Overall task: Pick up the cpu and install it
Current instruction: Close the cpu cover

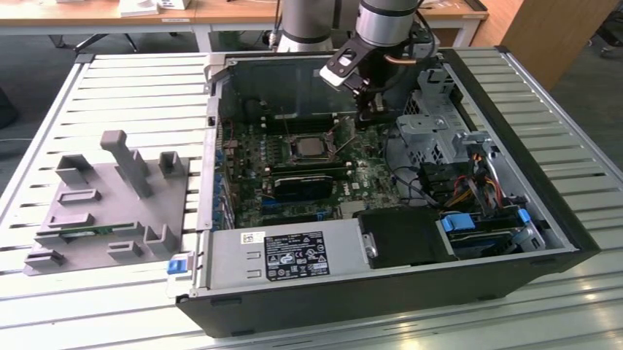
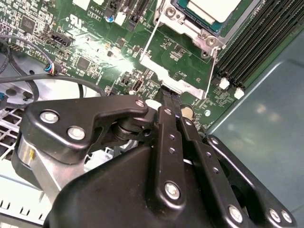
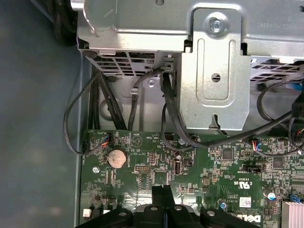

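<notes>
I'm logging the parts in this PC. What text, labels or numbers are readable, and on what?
White label on the power supply: print too small to read.
Motherboard silkscreen, in both wrist views: tiny, partly cut off, not reliably readable.
So no text can be quoted.

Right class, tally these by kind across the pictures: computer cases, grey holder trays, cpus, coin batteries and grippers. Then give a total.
Computer case: 1
Grey holder tray: 1
Cpu: 1
Coin battery: 1
Gripper: 1
Total: 5
</notes>
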Robot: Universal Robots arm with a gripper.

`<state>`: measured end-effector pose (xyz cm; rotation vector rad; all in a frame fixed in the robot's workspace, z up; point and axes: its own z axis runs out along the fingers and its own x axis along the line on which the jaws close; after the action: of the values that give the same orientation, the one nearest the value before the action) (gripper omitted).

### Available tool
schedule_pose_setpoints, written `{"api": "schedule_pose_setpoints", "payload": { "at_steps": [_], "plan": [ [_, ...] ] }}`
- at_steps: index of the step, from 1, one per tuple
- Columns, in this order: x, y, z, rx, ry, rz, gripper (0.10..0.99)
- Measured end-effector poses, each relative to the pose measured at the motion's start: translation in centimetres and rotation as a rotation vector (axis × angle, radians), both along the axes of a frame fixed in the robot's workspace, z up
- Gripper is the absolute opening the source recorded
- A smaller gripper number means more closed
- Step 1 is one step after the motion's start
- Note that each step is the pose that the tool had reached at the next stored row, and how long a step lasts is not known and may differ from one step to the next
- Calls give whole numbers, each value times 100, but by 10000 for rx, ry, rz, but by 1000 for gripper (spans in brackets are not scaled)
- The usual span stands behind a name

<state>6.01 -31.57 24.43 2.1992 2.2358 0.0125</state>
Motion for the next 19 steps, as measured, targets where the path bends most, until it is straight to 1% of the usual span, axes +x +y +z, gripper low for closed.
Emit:
{"api": "schedule_pose_setpoints", "payload": {
  "at_steps": [9, 11, 19],
  "plan": [
    [-19, 0, -2, 2, 0, 1, 106],
    [-43, 0, -57, 0, 0, 0, 106],
    [-53, 0, -58, 0, 0, 0, 106]
  ]
}}
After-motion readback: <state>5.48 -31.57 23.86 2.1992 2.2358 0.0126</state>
